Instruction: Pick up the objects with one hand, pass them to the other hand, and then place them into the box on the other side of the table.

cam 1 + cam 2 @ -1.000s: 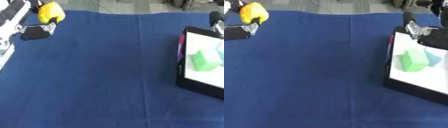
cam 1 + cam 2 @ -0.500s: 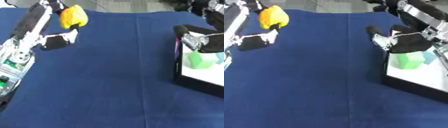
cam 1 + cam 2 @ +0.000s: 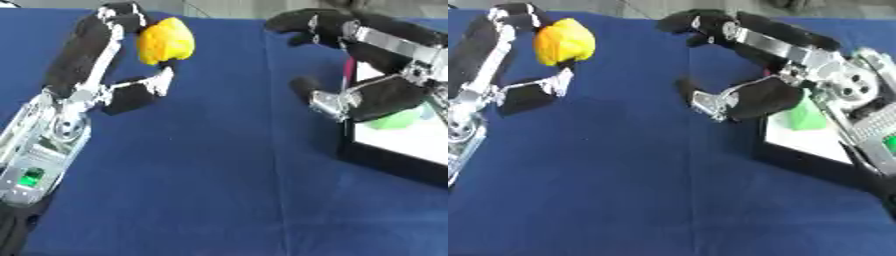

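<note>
Your counter wears a soft, matt blue cloth. Each robot hand, left and right, looks like matt black padding with shiny silver metal. The yellow lump looks smooth and dull.

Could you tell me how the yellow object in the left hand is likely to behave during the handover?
The yellow object looks rounded and lumpy, so it would probably roll if dropped on the blue cloth. The left hand pinches it between fingertips and thumb, so it may be light. The right hand waits open.

Even, bright overhead light, faint shadows on the cloth, and soft blur throughout.
</note>
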Motion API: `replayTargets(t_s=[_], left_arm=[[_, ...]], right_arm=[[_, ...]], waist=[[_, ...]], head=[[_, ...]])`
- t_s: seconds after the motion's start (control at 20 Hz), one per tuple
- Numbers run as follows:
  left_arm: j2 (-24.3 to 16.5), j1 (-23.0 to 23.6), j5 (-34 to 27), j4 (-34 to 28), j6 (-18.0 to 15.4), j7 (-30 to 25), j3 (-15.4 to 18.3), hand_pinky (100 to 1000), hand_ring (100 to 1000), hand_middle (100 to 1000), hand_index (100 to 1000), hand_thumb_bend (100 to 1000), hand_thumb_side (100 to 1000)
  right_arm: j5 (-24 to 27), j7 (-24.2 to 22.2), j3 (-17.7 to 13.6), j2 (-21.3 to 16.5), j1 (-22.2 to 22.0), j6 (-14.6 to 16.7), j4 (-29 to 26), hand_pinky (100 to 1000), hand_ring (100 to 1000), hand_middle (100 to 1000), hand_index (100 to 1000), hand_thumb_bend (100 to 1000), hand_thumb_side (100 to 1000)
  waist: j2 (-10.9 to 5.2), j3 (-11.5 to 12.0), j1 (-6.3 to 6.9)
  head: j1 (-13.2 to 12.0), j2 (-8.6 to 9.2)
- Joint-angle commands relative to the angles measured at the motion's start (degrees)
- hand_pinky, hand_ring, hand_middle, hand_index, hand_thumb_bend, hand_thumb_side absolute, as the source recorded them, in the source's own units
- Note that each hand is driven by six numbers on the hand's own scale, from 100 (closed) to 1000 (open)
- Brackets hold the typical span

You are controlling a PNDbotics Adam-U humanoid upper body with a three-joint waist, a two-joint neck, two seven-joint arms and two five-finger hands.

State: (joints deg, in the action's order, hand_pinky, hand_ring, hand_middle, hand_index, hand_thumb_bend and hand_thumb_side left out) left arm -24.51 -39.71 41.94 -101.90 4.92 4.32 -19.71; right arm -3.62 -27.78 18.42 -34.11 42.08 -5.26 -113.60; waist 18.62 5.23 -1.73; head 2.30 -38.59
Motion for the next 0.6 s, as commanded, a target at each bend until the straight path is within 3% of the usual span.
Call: replayTargets(t_s=[0.05,0.6], left_arm=[[0.52,-0.37,1.91,-0.82,-1.44,1.26,-0.44,768,585,565,643,100,215],[2.77,0.28,4.67,0.6,-5.95,5.67,-2.33,762,584,564,642,100,204]], right_arm=[[-1.27,-0.48,0.65,0.65,1.42,-1.85,-0.99,946,1000,974,971,100,430],[-6.18,2.14,3.32,4.16,4.44,-12.63,-0.99,953,1000,984,983,100,472]], waist=[[-1.85,-0.04,-0.03],[-1.92,0.47,-0.63]], head=[[0.52,-0.25],[2.84,-0.63]])
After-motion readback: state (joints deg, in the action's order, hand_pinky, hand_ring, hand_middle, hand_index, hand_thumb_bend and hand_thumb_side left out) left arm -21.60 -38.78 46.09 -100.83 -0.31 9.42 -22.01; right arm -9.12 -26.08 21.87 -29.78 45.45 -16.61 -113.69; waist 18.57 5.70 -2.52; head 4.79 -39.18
